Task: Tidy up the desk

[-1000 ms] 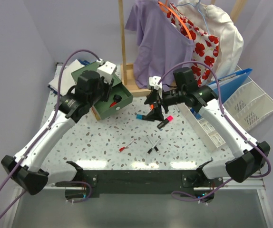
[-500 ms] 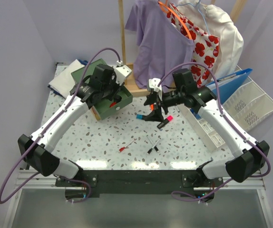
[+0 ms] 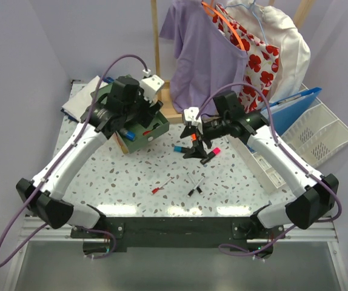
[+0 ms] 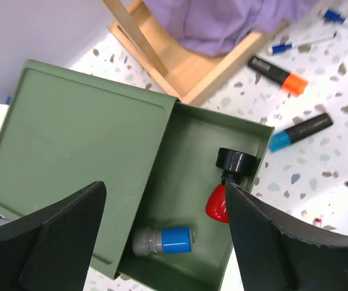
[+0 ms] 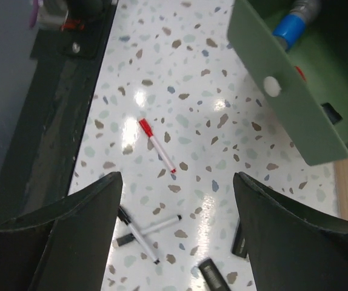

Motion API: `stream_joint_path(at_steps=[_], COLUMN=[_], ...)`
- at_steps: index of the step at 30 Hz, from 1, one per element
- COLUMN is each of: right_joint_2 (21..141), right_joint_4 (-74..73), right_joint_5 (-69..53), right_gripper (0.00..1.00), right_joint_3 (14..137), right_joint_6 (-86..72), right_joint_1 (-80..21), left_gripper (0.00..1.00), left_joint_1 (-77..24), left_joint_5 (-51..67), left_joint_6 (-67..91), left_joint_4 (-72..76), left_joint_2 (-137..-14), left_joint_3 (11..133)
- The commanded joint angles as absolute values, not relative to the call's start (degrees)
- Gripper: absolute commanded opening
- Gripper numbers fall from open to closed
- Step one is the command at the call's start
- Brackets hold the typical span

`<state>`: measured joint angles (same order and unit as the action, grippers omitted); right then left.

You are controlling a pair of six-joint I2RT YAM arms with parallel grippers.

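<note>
Clutter lies across the desk (image 3: 119, 176), the white speckled top that spreads out ahead of both arm bases, with a black bar (image 3: 180, 229) along its near edge. Toward the far left stands a green box (image 3: 139, 136) with its drawer (image 4: 186, 182) pulled open.

The left gripper (image 4: 165, 189) hangs above that box, its fingers (image 4: 59, 242) spread wide with nothing between them. Two things lie in the drawer under it: a red bulb (image 4: 217, 203) with a black cap against the right wall, and a grey tube (image 4: 163, 240) with a blue cap near the front. Beyond the box are a wooden stand (image 4: 183, 70), a purple shirt (image 4: 222, 18), an orange-capped marker (image 4: 278, 74) and a blue-capped marker (image 4: 300, 130).

The right gripper (image 5: 177, 177) hovers over the middle of the desk — its fingers (image 5: 301, 242) are also apart and empty. Below it lie a red pen (image 5: 157, 145) and two thin crossed pens (image 5: 143, 231), not far from the black bar. The drawer front with its white knob (image 5: 272, 85) shows at the upper right of the right wrist view. In the top view a pink-tipped marker (image 3: 210, 156) lies just beside this gripper, and a white file tray (image 3: 319, 133) with a blue folder (image 3: 295, 100) sits at the far right.
</note>
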<state>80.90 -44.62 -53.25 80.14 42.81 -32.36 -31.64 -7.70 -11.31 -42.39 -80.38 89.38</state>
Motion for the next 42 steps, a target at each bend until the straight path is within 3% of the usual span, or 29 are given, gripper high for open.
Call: stream_joint_path(at_steps=[1, 5, 6, 9, 13, 22, 37, 42], right_joint_2=[82.9, 87.9, 90.8, 96.0, 99.8, 106.5, 111.4, 114.3], right_joint_4=[-52.6, -56.2, -56.8, -58.1, -54.4, -50.7, -45.7, -39.0], right_joint_5=[-46.4, -40.1, -39.4, -38.1, -35.8, -28.8, -23.3, -18.6], right_gripper=[0.77, 0.66, 0.5, 0.19, 0.03, 0.0, 0.0, 0.0], right_joint_3=[82.4, 86.6, 89.7, 95.5, 98.3, 101.4, 106.0, 109.7], right_joint_6=[60.8, 68.6, 68.6, 68.1, 66.6, 67.2, 66.4, 61.3], right_joint_1=[-40.3, -46.3, -47.5, -48.6, -49.0, -49.6, -49.6, -49.6], left_gripper=[0.88, 0.88, 0.9, 1.0, 1.0, 0.94, 0.44, 0.41], left_joint_1=[-31.0, -24.0, -22.2, -16.9, -14.5, -1.7, 0.0, 0.0], left_joint_5=[-9.1, -7.9, -7.3, -8.5, -8.0, 2.1, 10.5, 11.1], left_joint_6=[-4.0, 5.7, 7.5, 14.8, 19.6, 30.8, 30.1, 28.6], left_joint_4=[-33.4, -27.7, -26.9, -23.7, -22.5, -20.4, -17.8, -18.3], left_joint_2=[-69.2, -59.5, -55.7, -49.4, -49.7, -59.7, -69.7, -70.5], left_joint_3=[83.7, 71.8, 70.0, 62.9, 59.8, 59.8, 60.2, 59.9])
